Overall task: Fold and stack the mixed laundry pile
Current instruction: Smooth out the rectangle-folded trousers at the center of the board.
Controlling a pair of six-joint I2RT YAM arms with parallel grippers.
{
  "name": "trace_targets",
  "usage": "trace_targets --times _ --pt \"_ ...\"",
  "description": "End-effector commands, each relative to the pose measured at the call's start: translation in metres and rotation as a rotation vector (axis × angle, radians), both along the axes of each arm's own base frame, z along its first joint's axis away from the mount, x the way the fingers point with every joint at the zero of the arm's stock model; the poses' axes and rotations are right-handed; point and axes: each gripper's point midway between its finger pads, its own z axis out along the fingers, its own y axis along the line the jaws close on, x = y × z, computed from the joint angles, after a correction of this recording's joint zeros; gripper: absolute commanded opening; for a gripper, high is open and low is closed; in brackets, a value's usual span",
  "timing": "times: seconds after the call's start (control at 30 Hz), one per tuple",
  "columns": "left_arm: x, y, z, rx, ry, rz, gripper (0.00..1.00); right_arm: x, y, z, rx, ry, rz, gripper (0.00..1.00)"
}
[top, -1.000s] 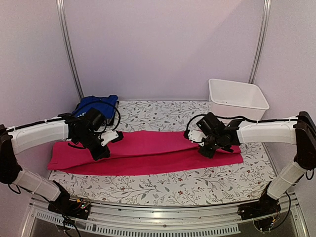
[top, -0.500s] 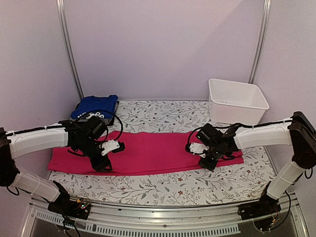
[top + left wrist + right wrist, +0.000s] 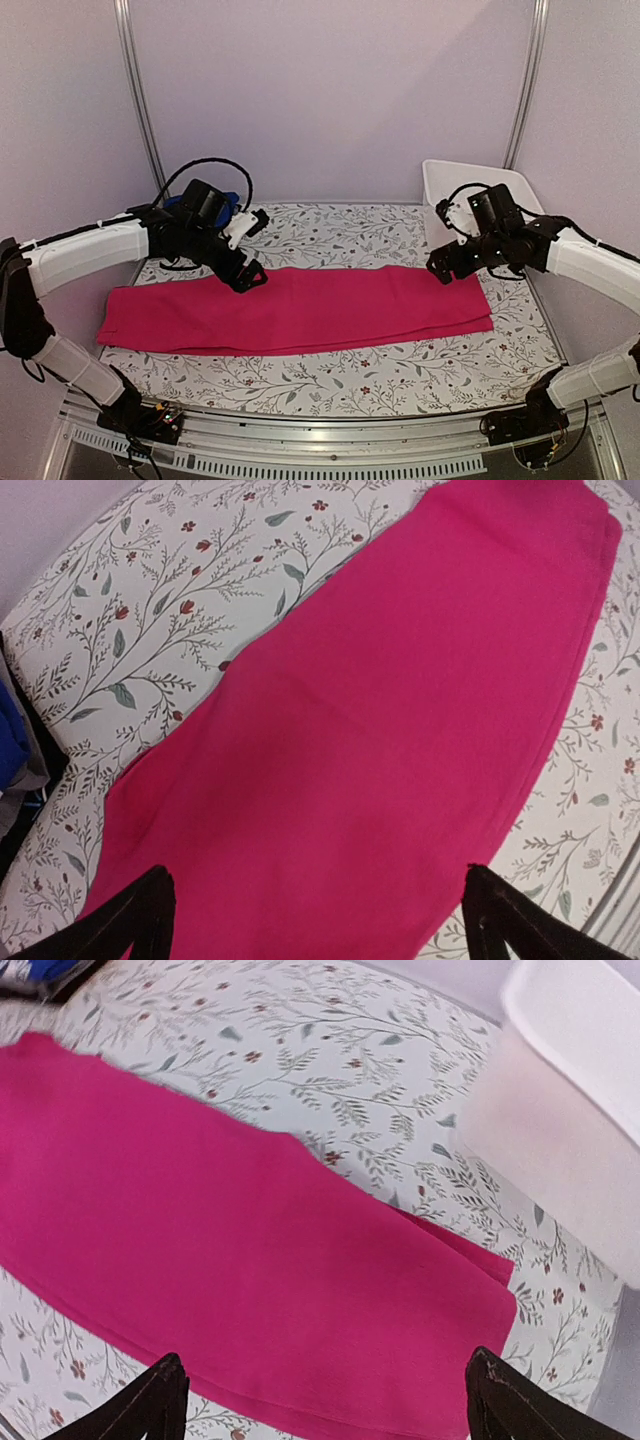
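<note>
A magenta-pink garment (image 3: pixel 300 310) lies flat across the table as a long folded strip. It also fills the left wrist view (image 3: pixel 380 730) and the right wrist view (image 3: pixel 250 1260). My left gripper (image 3: pixel 252 250) hovers open above the strip's far edge, left of centre, with nothing between its fingertips (image 3: pixel 320 920). My right gripper (image 3: pixel 440 242) hangs open above the strip's right end, also holding nothing (image 3: pixel 325 1400). A royal-blue garment (image 3: pixel 172 206) sits at the back left, mostly hidden behind the left arm.
A white plastic bin (image 3: pixel 500 205) stands at the back right, close behind the right arm, and shows in the right wrist view (image 3: pixel 580 1060). The floral table covering (image 3: pixel 330 235) shows around the strip. Purple walls enclose the back and sides.
Both grippers went from shut to open, let go of the magenta garment, and rose back toward the far side. The garment now lies flat and folded lengthwise.
</note>
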Motion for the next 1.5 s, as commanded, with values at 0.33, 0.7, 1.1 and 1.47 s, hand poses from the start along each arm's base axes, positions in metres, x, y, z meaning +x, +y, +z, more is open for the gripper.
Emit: trace_targets --times 0.33,0.7,1.1,1.47 --pt "0.022 -0.045 0.007 -0.309 0.146 0.189 1.00 -0.015 -0.124 -0.081 0.580 0.597 -0.931 0.66" --pt "0.015 -0.038 -0.040 -0.209 0.260 0.229 1.00 -0.011 -0.172 -0.116 0.571 0.579 -1.021 0.55" --pt "-0.013 -0.046 -0.053 -0.179 0.318 0.104 1.00 0.003 -0.174 -0.143 0.547 0.630 -0.977 0.45" --pt "-0.044 -0.039 -0.078 -0.065 0.348 0.037 0.91 0.006 -0.171 -0.154 0.537 0.663 -0.946 0.29"
